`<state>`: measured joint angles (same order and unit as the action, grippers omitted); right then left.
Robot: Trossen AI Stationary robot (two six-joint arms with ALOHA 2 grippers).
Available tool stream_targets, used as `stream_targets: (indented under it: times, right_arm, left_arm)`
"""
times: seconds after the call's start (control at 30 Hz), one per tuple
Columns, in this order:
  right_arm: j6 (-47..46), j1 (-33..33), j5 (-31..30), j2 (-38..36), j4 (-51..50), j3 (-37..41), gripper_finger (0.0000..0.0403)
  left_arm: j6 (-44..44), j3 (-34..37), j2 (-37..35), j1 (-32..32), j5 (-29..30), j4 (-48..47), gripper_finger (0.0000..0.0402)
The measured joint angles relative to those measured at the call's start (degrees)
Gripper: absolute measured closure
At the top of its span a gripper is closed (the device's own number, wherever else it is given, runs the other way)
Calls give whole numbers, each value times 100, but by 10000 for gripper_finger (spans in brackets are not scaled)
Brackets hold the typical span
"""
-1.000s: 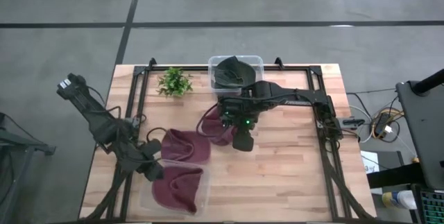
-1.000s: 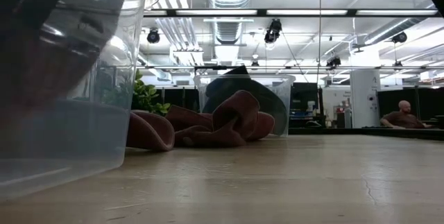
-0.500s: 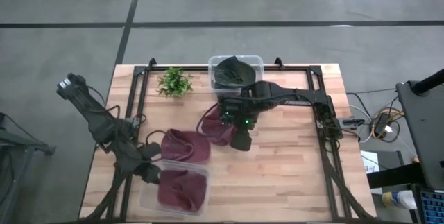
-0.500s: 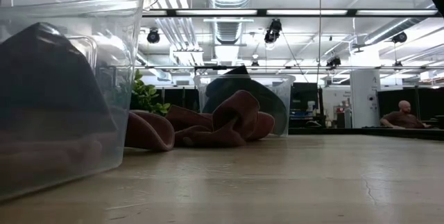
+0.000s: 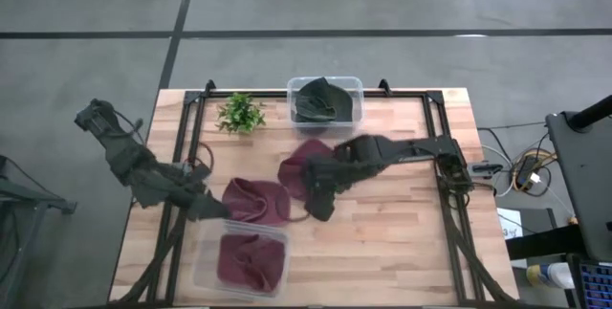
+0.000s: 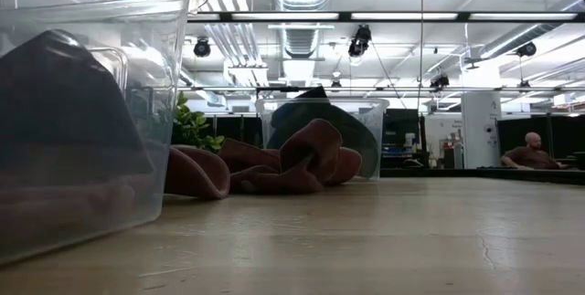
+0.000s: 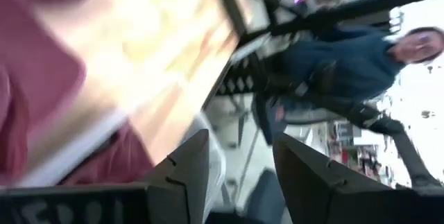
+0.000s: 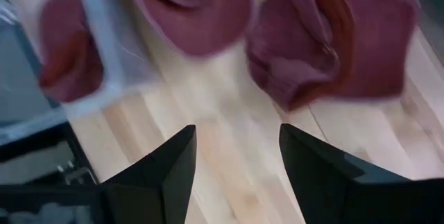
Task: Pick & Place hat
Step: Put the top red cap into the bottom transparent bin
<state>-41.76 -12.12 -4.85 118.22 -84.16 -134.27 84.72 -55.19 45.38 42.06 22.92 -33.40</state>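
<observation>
A maroon hat [image 5: 247, 259] lies on the floor of the clear bin [image 5: 204, 263] at the table's near left, also seen in the low view [image 6: 64, 121]. Two more maroon hats [image 5: 256, 199] [image 5: 304, 164] lie on the wood at mid-table. A dark green hat [image 5: 323, 99] sits in the far clear bin [image 5: 356, 87]. My left gripper [image 5: 203, 209] [image 7: 239, 137] hangs open just beyond the near bin's far left corner, with nothing between its fingers. My right gripper [image 5: 320, 209] [image 8: 236, 130] is open over bare wood beside the two loose hats [image 8: 201, 2] [image 8: 333, 37].
A small green plant [image 5: 241, 113] stands at the far left of the table. Black frame rails [image 5: 187, 146] [image 5: 449, 204] run along both sides. Bare wood [image 5: 392, 242] lies near right. A person in blue [image 7: 347, 64] shows beyond the table's edge.
The maroon hat, held high in the near bin a second ago, has dropped to the bin's floor. My left gripper has let go of it and drawn back up and toward the table's far left. My right gripper has moved slightly toward the near left, closer to the loose hats.
</observation>
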Motion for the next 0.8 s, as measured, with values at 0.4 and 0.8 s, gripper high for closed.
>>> stream_targets:
  times: [0.4, 0.8]
  right_arm:
    - [-1931, -814, -1339, 3, 1288, 1368, 202]
    - [-2279, -1256, -1383, -127, 5117, 3508, 202]
  left_arm:
    - [-1294, -309, -532, 0, 886, 39, 250]
    - [-1465, -297, -697, 0, 962, 36, 250]
